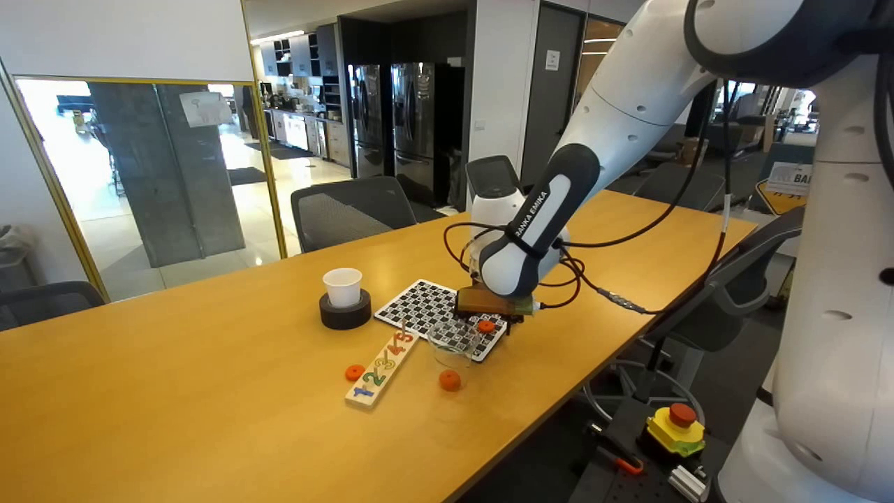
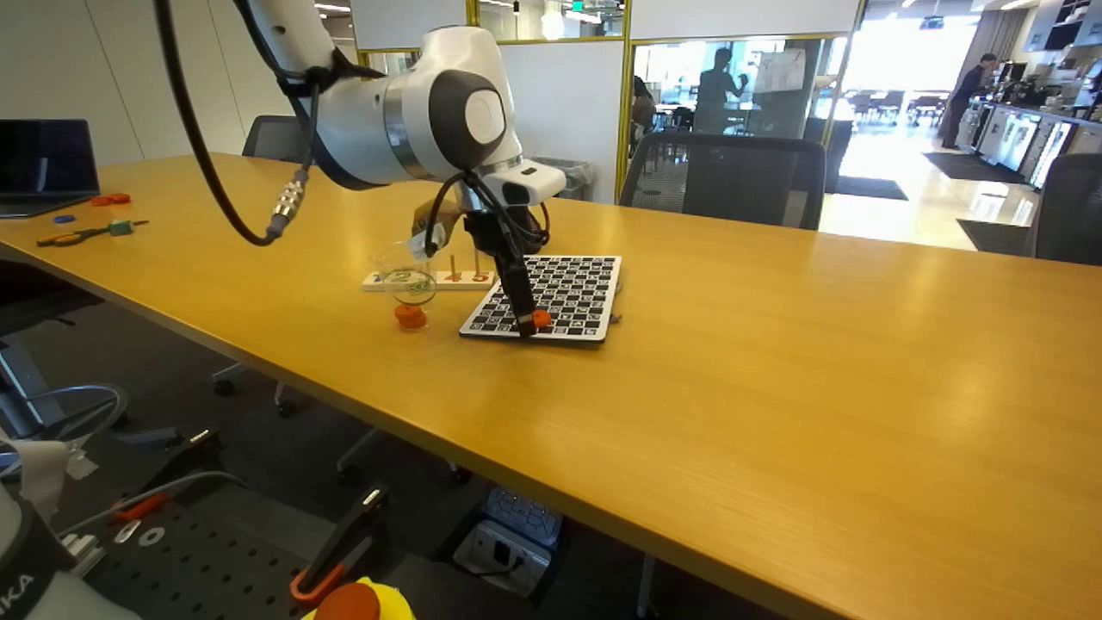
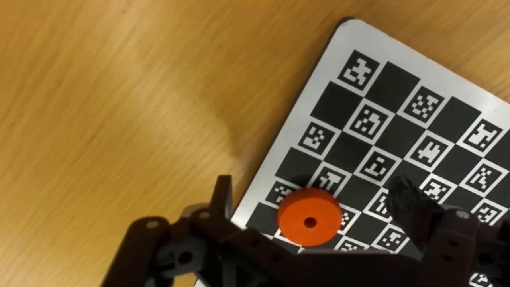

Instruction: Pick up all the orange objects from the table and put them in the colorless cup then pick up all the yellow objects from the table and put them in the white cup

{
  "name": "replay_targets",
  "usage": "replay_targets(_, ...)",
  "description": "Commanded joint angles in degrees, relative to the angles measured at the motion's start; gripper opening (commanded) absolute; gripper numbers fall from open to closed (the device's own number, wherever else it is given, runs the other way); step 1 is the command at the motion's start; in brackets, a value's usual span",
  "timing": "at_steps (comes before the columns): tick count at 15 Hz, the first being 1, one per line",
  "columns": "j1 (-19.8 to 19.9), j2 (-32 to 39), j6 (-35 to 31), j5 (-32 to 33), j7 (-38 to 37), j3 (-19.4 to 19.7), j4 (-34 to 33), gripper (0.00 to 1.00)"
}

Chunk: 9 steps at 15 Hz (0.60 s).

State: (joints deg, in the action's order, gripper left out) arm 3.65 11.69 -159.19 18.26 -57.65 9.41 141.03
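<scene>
- End effector: jaws wide apart over the checkered board, one each side of an orange disc resting near the board's edge.
- Clear cup: upright beside the board; orange contents at its bottom.
- White cup: just beside the board, upright on or in a black ring (cannot tell which).
- Second orange disc: on the surface, apart from the board, beside a number strip.
</scene>
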Motion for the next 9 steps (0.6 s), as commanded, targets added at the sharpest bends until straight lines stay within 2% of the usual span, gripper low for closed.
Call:
replay_targets(1,-1.5,1.8,-2.4,-2.0,0.9,1.8,-1.8,1.0)
replay_targets(9,-1.9,3.0,-3.7,-4.7,2.5,2.5,-3.1,1.0)
